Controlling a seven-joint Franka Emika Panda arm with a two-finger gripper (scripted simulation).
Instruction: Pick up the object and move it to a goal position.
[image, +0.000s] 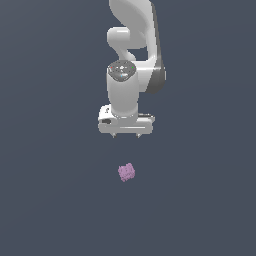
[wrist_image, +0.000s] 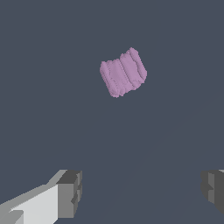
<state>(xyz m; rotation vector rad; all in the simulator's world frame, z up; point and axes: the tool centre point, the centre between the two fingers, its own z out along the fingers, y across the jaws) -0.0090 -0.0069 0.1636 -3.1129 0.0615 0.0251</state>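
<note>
I am in the approach step: nothing is grasped yet. My gripper (image: 125, 135) hangs above the flat dark grey surface (image: 45, 200) with its 2 fingers spread wide, the gap between them clearly broader than the thing I am after. In the wrist view the 2 dark fingertip pads (wrist_image: 70, 192) sit far apart with only bare surface between them.

The object (image: 126, 172), a small pale pink-purple ribbed lump, lies on the surface well clear of my fingers, untouched. In the exterior view it sits below the gripper; in the wrist view it lies off the line between the pads and is turned at an angle to them.

My next move, as I judge it, calls for shifting across until the lump sits between the pads, perhaps rotating the wrist to meet its flatter sides, then descending and closing. No goal marker is visible.
</note>
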